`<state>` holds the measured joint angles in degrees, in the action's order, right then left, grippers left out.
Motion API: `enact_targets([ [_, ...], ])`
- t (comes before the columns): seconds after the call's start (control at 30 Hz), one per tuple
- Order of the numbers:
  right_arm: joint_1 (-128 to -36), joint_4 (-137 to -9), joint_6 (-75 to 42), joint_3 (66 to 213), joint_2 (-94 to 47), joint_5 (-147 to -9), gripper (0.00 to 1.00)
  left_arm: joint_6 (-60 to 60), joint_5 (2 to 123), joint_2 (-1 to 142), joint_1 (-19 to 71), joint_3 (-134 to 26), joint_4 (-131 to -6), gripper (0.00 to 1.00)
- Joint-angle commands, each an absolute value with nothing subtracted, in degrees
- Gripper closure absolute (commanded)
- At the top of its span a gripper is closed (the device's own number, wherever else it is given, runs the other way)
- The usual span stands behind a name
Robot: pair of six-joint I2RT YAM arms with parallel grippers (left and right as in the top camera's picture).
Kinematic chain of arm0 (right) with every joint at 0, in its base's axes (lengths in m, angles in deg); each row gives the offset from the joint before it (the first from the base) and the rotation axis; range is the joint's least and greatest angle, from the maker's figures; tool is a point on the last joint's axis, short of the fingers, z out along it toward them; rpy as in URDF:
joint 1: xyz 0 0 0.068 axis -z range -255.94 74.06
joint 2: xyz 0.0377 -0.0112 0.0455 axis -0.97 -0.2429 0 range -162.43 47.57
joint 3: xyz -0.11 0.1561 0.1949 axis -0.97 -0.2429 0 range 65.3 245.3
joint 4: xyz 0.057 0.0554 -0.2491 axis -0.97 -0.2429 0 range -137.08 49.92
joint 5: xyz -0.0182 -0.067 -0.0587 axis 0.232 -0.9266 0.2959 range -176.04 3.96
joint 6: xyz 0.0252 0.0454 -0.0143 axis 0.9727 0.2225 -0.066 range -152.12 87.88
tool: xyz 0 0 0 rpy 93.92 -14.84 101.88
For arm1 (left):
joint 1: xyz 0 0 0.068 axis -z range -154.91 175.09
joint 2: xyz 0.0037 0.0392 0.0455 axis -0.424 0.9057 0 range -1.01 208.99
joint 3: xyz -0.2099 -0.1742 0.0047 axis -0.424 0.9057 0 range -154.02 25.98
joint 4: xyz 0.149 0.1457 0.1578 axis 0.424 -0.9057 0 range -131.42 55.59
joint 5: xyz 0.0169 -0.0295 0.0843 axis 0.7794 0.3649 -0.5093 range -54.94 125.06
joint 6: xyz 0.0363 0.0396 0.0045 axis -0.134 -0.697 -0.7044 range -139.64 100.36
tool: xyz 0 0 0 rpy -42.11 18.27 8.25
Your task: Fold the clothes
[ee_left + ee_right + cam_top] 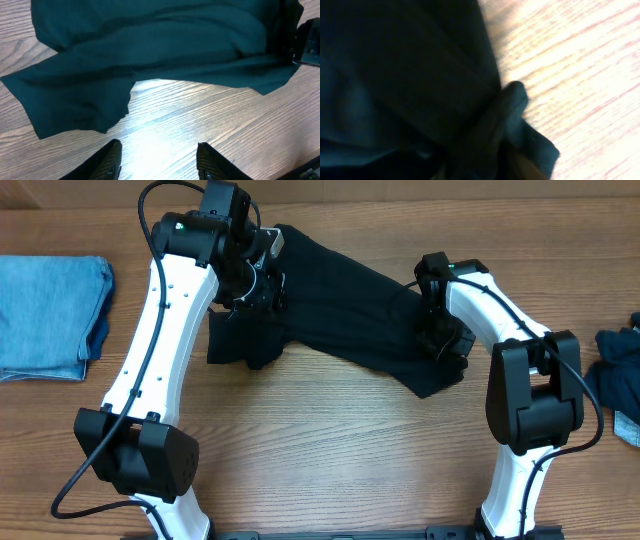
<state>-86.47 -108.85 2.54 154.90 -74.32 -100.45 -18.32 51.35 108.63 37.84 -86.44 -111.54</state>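
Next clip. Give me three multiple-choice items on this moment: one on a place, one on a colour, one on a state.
1. Where does the folded blue cloth lie?
A. At the table's left edge, apart from the arms
B. Under the right arm
C. On top of the garment in the middle

2. What colour is the garment spread between the two arms?
A. Red
B. Very dark, near black
C. White

3. How is the left claw?
A. Shut on the garment
B. Open over bare wood
C. Out of view

Answers:
1. A: the overhead view shows the folded blue cloth at the far left, with nothing on it.
2. B: the dark garment reads near black from overhead.
3. B: in the left wrist view, the left claw has its fingers apart over the table, short of the cloth.
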Motion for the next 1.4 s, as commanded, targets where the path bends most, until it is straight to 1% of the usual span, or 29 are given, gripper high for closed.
enact_targets([
  [0.0,-86.3,-109.8,2.6,155.3,-73.6,-103.1,0.81,-18.4,51.6,107.7,38.0,-86.2,-111.5,0.48],
  [0.03,-86.3,-110.1,2.6,155.3,-73.3,-103.2,0.84,-18.4,51.6,107.7,38.0,-86.2,-111.5,0.48],
  [0.13,-86.3,-110.3,2.6,155.3,-71.5,-103.1,0.87,-18.4,51.6,107.7,38.0,-86.2,-111.5,0.48],
  [0.27,-86.3,-110.1,1.7,155.4,-66.9,-102.2,0.87,-18.4,51.6,107.7,38.0,-86.2,-111.5,0.48],
  [0.47,-86.3,-108.8,-8.5,155.4,-58.3,-92.9,0.87,-18.4,51.6,107.7,38.0,-86.2,-111.5,0.48],
  [0.57,-86.4,-111.7,-9.7,155.4,-55.6,-89.6,0.88,-18.4,51.6,107.7,38.0,-86.2,-111.8,0.5],
  [0.7,-86.4,-117.4,-9.7,155.4,-54.6,-89.5,0.88,-18.4,51.6,107.7,37.9,-86.2,-112.7,0.51],
  [0.77,-86.4,-119.1,-10.0,155.4,-54.6,-89.5,0.88,-18.4,51.5,107.7,37.7,-86.3,-112.8,0.51],
  [0.87,-86.4,-118.8,-11.4,155.4,-54.6,-89.5,0.83,-18.4,51.6,107.7,37.3,-86.3,-112.6,0.51],
  [0.9,-86.4,-118.2,-11.4,155.4,-54.6,-89.5,0.78,-18.4,51.6,107.6,37.3,-86.3,-112.6,0.51],
  [0.93,-86.4,-117.6,-11.4,155.4,-54.6,-89.5,0.76,-18.4,51.6,107.6,37.3,-86.3,-112.6,0.51],
  [1.0,-86.4,-115.6,-11.6,155.4,-54.7,-89.5,0.64,-18.4,51.6,107.6,37.3,-86.3,-112.8,0.51],
  [1.03,-86.4,-114.5,-11.6,155.4,-54.7,-89.5,0.63,-18.4,51.6,107.6,37.3,-86.3,-112.9,0.51],
  [1.1,-86.4,-113.3,-11.6,155.4,-54.7,-89.3,0.75,-18.4,51.6,107.6,37.3,-86.3,-113.2,0.52],
  [1.17,-86.4,-113.3,-11.5,155.4,-54.7,-88.5,0.76,-18.4,51.6,107.6,37.3,-86.3,-113.8,0.52],
  [1.23,-86.4,-113.7,-11.5,155.4,-54.7,-88.3,0.8,-18.9,51.6,107.6,37.3,-86.3,-114.7,0.53],
  [1.3,-86.4,-113.9,-11.6,155.3,-54.7,-88.3,0.8,-19.6,51.6,107.6,37.3,-86.3,-115.6,0.53],
  [1.37,-86.4,-113.2,-11.6,155.3,-54.7,-88.3,0.72,-21.7,52.7,107.6,37.6,-86.3,-116.4,0.55],
])
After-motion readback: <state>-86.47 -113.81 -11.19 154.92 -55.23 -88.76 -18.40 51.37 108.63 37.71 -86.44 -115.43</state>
